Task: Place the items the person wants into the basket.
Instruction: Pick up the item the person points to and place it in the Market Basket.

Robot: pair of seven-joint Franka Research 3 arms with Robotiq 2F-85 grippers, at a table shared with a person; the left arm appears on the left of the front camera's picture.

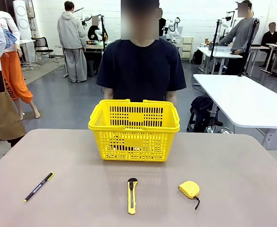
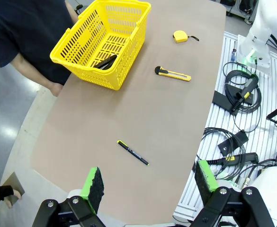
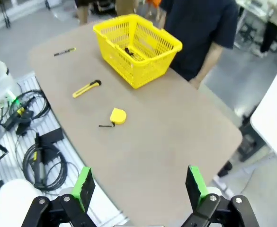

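The yellow basket (image 1: 134, 130) stands mid-table in front of the person (image 1: 143, 66), whose arms hang behind it. A dark stapler-like shape (image 2: 105, 61) lies on the basket (image 2: 102, 40) floor, also visible as the dark shape (image 3: 129, 51) in the basket (image 3: 136, 47). The marker is in plain view. The yellow tape measure (image 1: 189, 189) rests on the table near my front right, strap trailing; the tape measure (image 3: 118, 116) lies well ahead of my right gripper (image 3: 139, 187), which is open and empty. My left gripper (image 2: 149, 182) hovers open over the table's edge, far from the tape measure (image 2: 179, 36).
A yellow-and-black utility knife (image 1: 132, 195) lies in front of the basket, and a thin black pen with yellow ends (image 1: 39, 187) lies at the front left. Cables and gear (image 2: 237, 94) sit on the robot's side beyond the table edge. A white table (image 1: 247, 101) stands to the far right.
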